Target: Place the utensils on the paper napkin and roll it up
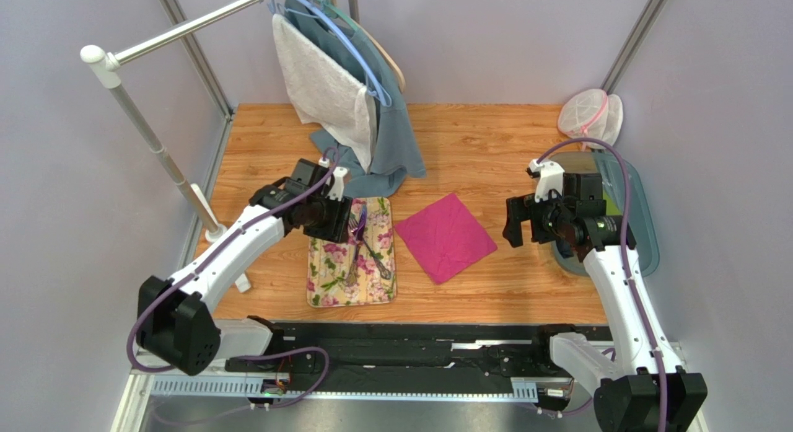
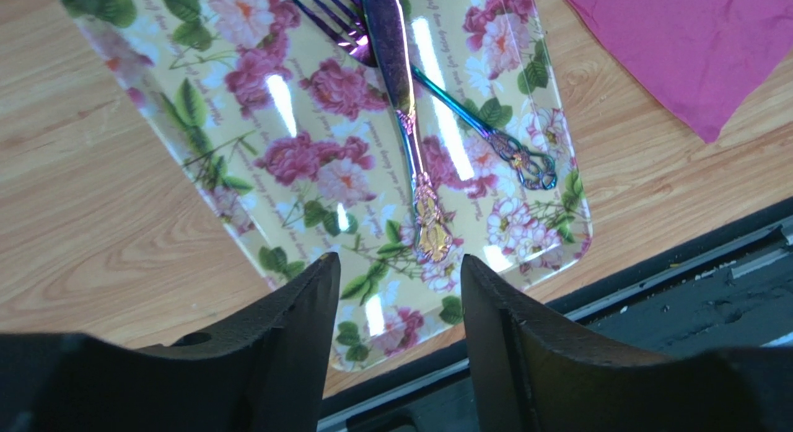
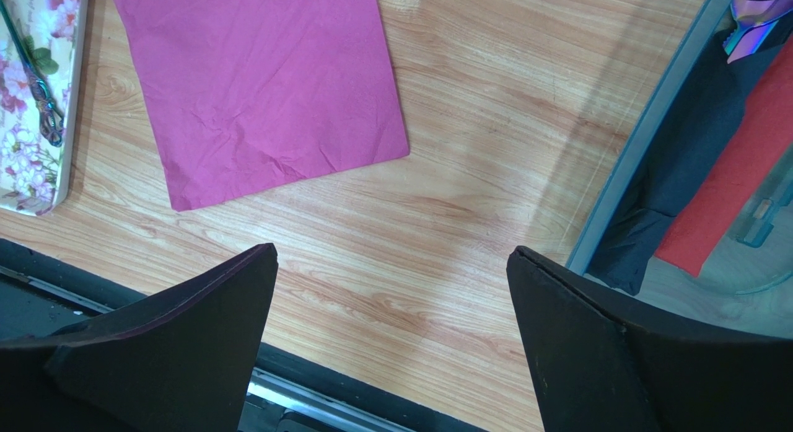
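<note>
The magenta paper napkin [image 1: 445, 235] lies flat on the wooden table, turned like a diamond; it also shows in the right wrist view [image 3: 256, 88] and the left wrist view [image 2: 689, 41]. The utensils, a knife [image 2: 400, 97] and a fork [image 2: 447, 107] with iridescent handles, lie crossed on the flowered mat [image 2: 279, 162], seen from above as dark pieces [image 1: 365, 244]. My left gripper [image 2: 398, 274] is open and empty, hovering over the mat's far end [image 1: 335, 218]. My right gripper [image 3: 391, 265] [image 1: 521, 223] is open and empty above bare wood, right of the napkin.
A grey-blue cloth and a white towel hang on hangers [image 1: 344, 88] from a rail at the back. A blue-rimmed tray [image 1: 642, 218] holding dark and red items stands at the right, with a white mesh bag [image 1: 588, 116] behind it. A black rail [image 1: 409, 344] runs along the near edge.
</note>
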### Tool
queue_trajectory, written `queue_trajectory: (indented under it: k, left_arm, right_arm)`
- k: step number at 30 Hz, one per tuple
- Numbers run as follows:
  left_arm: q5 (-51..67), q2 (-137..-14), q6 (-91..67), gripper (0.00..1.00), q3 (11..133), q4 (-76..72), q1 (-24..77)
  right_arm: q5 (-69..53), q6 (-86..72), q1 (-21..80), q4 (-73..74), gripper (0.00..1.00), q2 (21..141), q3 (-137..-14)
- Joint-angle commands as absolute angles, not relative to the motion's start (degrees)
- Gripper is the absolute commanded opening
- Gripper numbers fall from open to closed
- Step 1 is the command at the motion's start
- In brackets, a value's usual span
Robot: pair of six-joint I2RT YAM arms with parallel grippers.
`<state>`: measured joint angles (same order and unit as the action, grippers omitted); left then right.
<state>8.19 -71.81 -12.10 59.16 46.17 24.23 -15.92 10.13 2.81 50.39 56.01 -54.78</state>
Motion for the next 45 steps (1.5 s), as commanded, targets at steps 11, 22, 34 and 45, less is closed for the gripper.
queue_trajectory:
  k: [11, 22, 34, 45]
  left_arm:
    - [4.57, -87.88, -16.79, 0.47, 59.76, 38.5, 31.2]
    - [1.67, -97.29, -18.11, 0.45, 62.92, 38.5, 31.99]
    - [-2.9, -101.69, -19.34, 0.39, 64.51, 38.41, 33.57]
    - [-1.76, -100.47, -20.03, 0.0, 66.44, 42.36, 33.66]
  right_arm:
    - [-13.89, 11.95, 2.37, 49.75, 1.0, 54.76, -54.23]
    - [-14.06, 11.25, 1.85, 49.57, 1.0, 54.05, -53.79]
    - [-14.32, 10.81, 1.67, 49.75, 1.0, 55.11, -54.4]
    - [-14.59, 10.37, 1.58, 49.48, 1.0, 54.76, -53.79]
